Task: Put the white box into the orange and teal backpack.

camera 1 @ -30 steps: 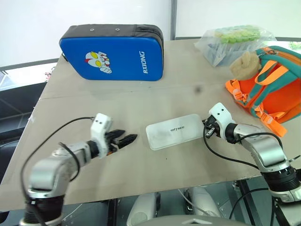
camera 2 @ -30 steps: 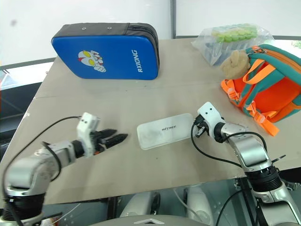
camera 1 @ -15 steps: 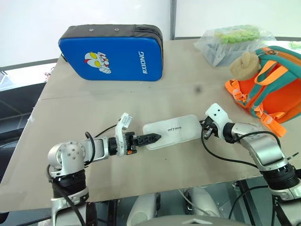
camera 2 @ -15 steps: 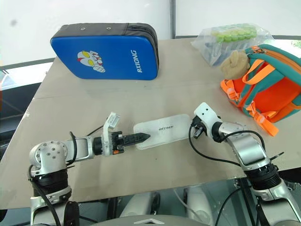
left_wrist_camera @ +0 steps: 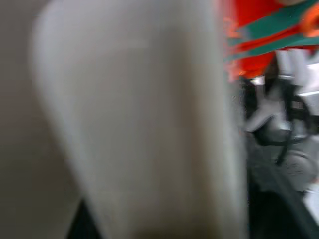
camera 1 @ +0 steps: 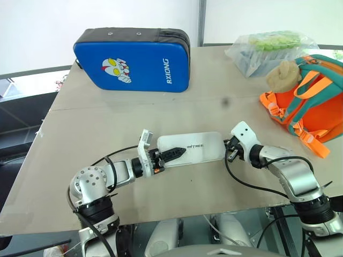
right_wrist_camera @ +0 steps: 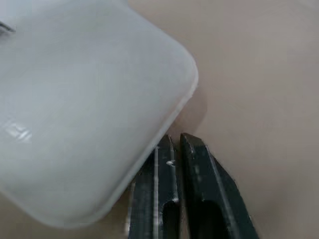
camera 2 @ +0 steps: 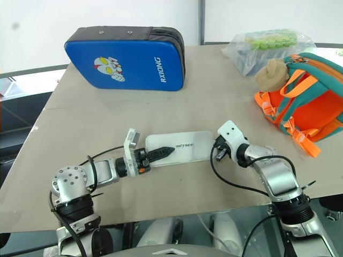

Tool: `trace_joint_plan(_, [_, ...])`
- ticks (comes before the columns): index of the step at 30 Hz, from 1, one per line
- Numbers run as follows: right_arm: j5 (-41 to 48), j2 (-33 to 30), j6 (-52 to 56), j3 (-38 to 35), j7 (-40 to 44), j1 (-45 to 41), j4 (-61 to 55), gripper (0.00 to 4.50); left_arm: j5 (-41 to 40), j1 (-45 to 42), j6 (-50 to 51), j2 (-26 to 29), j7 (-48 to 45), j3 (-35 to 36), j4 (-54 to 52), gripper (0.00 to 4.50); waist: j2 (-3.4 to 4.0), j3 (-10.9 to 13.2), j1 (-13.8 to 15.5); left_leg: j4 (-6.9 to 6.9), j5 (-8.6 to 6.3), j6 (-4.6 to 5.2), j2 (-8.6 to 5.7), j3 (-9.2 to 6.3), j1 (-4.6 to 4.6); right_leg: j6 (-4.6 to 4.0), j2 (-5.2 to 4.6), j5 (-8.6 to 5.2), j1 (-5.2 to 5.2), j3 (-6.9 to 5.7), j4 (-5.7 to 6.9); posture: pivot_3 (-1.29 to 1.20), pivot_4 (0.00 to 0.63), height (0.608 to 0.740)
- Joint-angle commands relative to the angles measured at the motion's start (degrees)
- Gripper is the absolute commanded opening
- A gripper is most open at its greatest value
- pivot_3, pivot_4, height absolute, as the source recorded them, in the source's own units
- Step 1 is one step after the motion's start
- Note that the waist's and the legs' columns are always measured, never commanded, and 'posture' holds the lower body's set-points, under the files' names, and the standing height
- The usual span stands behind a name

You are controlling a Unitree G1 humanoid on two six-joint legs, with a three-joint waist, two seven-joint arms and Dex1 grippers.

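The white box (camera 1: pixel 193 146) has its left end raised off the table between my two grippers. My left gripper (camera 1: pixel 172 155) is at its left end, one black finger lying across the top, shut on that edge. In the left wrist view the white box (left_wrist_camera: pixel 139 124) looms very close. My right gripper (camera 1: pixel 231 151) is at the box's right end; in the right wrist view its fingertips (right_wrist_camera: pixel 169 144) stand almost together, nothing between them, against the box's rounded corner (right_wrist_camera: pixel 99 109). The orange and teal backpack (camera 1: pixel 313 107) lies at the right with a tan plush toy (camera 1: pixel 283 74) on it.
A big blue padded case (camera 1: pixel 134 58) stands at the back left. A clear plastic bag of green items (camera 1: pixel 268 45) lies at the back right, just behind the backpack. The table's front edge (camera 1: pixel 177 211) runs close under both arms.
My left gripper swung right from bare table to the box's left end, rolled, and closed on it. The right gripper stayed at the right end. The camera shifted a little.
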Motion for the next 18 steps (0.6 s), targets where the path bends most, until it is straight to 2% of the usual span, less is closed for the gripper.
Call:
trace_joint_plan(1, [5.46, -0.92, 6.16, -12.56, -2.25, 4.61, -14.06, 1.79, -0.76, -0.64, -0.14, 0.24, 0.75, 0.06, -0.78, 1.1, 0.03, 0.02, 0.47, -0.01, 0.0, 0.0, -0.03, -0.02, -0.04, 0.0, 0.0, 0.0, -0.02, 0.0, -0.03, 0.0, 0.15, 0.74])
trace_joint_plan(6, [19.88, -0.4, 20.23, -30.84, -0.79, 13.55, -33.41, 4.14, -1.18, -2.81, -2.99, -1.21, 1.3, -0.42, 0.06, 1.1, 0.03, 0.03, 0.66, -0.04, -0.01, 0.01, 0.02, -0.11, -0.14, 0.01, -0.03, -0.01, -0.07, -0.05, -0.14, 0.0, 0.15, 0.74])
trace_joint_plan(7, [21.93, 0.16, 22.58, -34.38, -1.26, 14.92, -36.2, 4.47, -1.46, -3.52, -3.51, -1.85, 1.55, -0.27, 0.68, 1.1, 0.07, 0.05, 0.86, -0.04, -0.01, 0.01, 0.04, -0.1, -0.16, 0.01, -0.04, 0.0, -0.08, -0.04, -0.14, 0.0, 0.15, 0.74])
trace_joint_plan(9, [25.34, 1.92, 27.12, -41.9, -6.22, 15.15, -39.9, 4.5, -0.71, -5.15, -5.55, -1.62, 0.65, -1.88, 2.25, 1.09, 0.07, 0.07, 0.73, -0.03, -0.01, 0.02, 0.04, -0.15, -0.19, 0.01, -0.03, -0.01, -0.07, -0.1, -0.15, 0.0, 0.15, 0.74])
trace_joint_plan(12, [32.32, 0.15, 29.04, -49.72, -13.93, 15.25, -40.63, 4.5, 1.38, -6.66, -9.1, -0.82, -1.07, -5.54, 4.54, 1.09, 0.07, 0.07, 0.69, -0.02, -0.01, 0.03, -0.01, -0.08, -0.2, 0.01, 0.01, -0.01, -0.07, -0.07, -0.16, 0.0, 0.15, 0.74])
trace_joint_plan(15, [24.99, 2.47, 36.35, -51.1, -24.97, 6.56, -39.0, 4.5, 4.27, -9.58, -13.73, -0.08, -3.75, -9.52, 9.08, 1.09, 0.11, 0.09, 0.54, -0.02, -0.01, 0.04, -0.01, 0.07, -0.12, 0.0, 0.01, -0.01, -0.06, -0.06, -0.17, 0.0, 0.15, 0.74])
trace_joint_plan(18, [19.46, 2.66, 35.0, -47.19, -30.74, -0.79, -31.66, 4.5, 4.88, -11.64, -15.74, -0.51, -5.14, -11.48, 10.97, 1.09, 0.11, 0.09, 0.62, -0.03, 0.01, 0.03, -0.03, 0.1, -0.15, 0.0, 0.05, 0.0, -0.1, -0.06, -0.17, 0.0, 0.15, 0.74])
